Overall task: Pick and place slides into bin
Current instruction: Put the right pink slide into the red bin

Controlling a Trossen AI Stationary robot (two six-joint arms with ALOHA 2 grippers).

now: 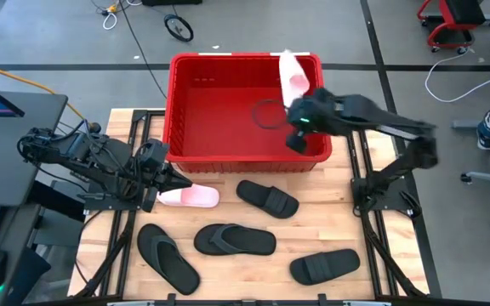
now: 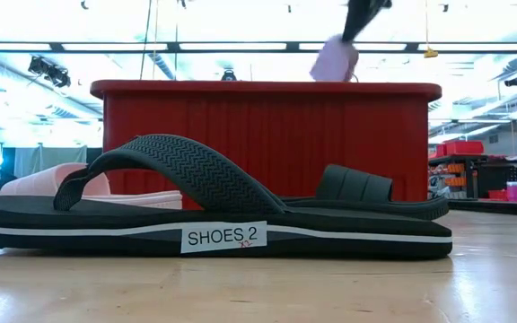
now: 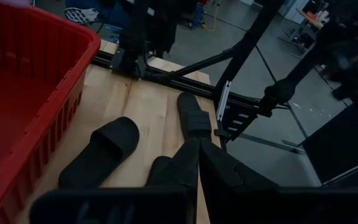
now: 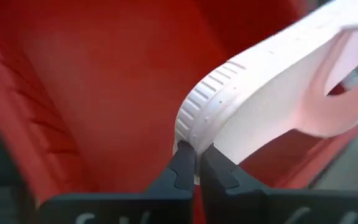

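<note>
My right gripper [image 1: 296, 99] is shut on a pale pink slide [image 1: 293, 75] above the far right part of the red bin [image 1: 185, 110]. In the low view the slide [image 2: 334, 61] shows above the bin's rim [image 2: 267, 90]. A second pink slide [image 1: 190, 197] lies sole down on the table in front of the bin. My left gripper [image 1: 173, 180] is shut and empty, high above the table. Two black slides [image 1: 268, 198] [image 1: 324, 266] and two black flip-flops [image 1: 235, 240] [image 1: 168, 257] lie flat on the table. My right gripper pinches the rounded end of the pink slide's sole [image 4: 191, 138] between its two fingers, at the edge. The slide reaches away from the fingers toward the bin's far wall, its strap [image 4: 347, 68] at the far part. It is lifted clear and tilted.
The bin stands at the table's far middle, with a thin dark cable loop of my right arm above its floor. Arm frames stand at the table's left [image 1: 109, 204] and right [image 1: 381, 195] edges. Cables and chairs lie on the room floor beyond.
</note>
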